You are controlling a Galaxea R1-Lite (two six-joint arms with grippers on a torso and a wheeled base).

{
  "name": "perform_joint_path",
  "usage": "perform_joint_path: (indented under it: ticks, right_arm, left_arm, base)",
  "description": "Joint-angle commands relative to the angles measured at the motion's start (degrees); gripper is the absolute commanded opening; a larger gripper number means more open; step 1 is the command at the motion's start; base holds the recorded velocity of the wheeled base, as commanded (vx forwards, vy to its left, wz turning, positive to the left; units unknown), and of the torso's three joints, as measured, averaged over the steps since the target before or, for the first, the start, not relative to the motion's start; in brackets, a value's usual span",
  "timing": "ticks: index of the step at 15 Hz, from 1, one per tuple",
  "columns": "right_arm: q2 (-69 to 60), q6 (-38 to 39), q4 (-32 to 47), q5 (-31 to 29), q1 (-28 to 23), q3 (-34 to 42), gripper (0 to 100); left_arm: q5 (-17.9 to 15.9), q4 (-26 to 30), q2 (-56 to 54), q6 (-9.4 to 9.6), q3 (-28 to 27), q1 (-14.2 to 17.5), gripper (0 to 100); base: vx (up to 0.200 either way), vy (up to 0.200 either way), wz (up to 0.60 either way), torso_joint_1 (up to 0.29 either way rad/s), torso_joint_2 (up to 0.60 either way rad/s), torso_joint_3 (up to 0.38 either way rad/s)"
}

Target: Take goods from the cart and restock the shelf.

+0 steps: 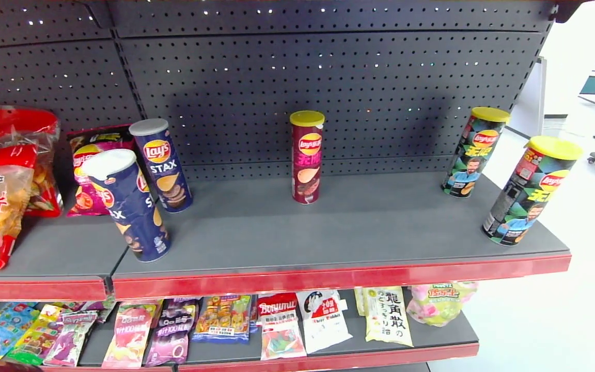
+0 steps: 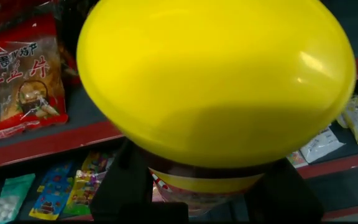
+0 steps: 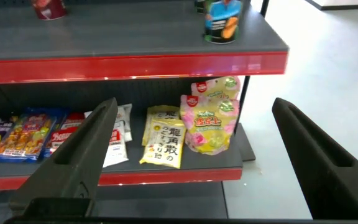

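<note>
Yellow-lidded chip can (image 2: 216,81) sits clamped in the left tool (image 2: 207,190), its fingers (image 2: 129,186) pinching the body below the lid, just before the shelf (image 1: 328,232). Right tool (image 3: 196,109) gapes wide, empty. Set down tilted, the tall can could topple, strike the maroon can (image 1: 307,155) at 12 o'clock, and roll off the front lip.

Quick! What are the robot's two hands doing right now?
Left hand: closed, holding a chip can with a yellow lid.
Right hand: open, holding nothing.
</note>
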Motion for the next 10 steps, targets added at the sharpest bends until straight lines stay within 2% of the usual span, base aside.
perform_joint_path:
  ticks: [1, 6, 7, 8, 9, 10]
  right_arm:
    - [0.08, -0.11, 0.02, 0.11, 0.07, 0.0, 100]
    - [0.08, -1.69, -0.06, 1.6, 0.07, -0.09, 100]
    - [1.22, -2.4, -0.77, 3.36, 0.24, -3.52, 100]
    - [5.35, -2.4, -0.24, 4.5, 0.33, -8.7, 100]
    - [14.84, -0.38, -0.59, 6.0, 0.59, -16.61, 100]
    - [21.7, 0.77, -0.24, 9.25, 0.86, -24.17, 100]
  left_arm:
    - [-0.06, 0.02, -0.11, 0.08, 0.21, 0.0, 0]
    - [-0.23, 0.02, -1.52, -0.01, 0.3, -0.08, 0]
    - [-0.41, 0.11, -1.52, -0.62, -0.23, -0.17, 0]
    - [-0.76, 0.11, -1.25, -1.85, -0.58, -0.17, 0]
    - [-1.11, 0.19, -0.37, -5.9, -1.63, -0.17, 0]
    - [-1.11, 0.81, 0.42, -7.48, -2.16, -0.08, 0]
  base:
    - [0.0, 0.0, 0.0, 0.0, 0.0, 0.0]
    - [0.0, 0.0, 0.0, 0.0, 0.0, 0.0]
    - [0.0, 0.0, 0.0, 0.0, 0.0, 0.0]
    - [0.0, 0.0, 0.0, 0.0, 0.0, 0.0]
    - [0.0, 0.0, 0.0, 0.0, 0.0, 0.0]
    - [0.0, 0.0, 0.0, 0.0, 0.0, 0.0]
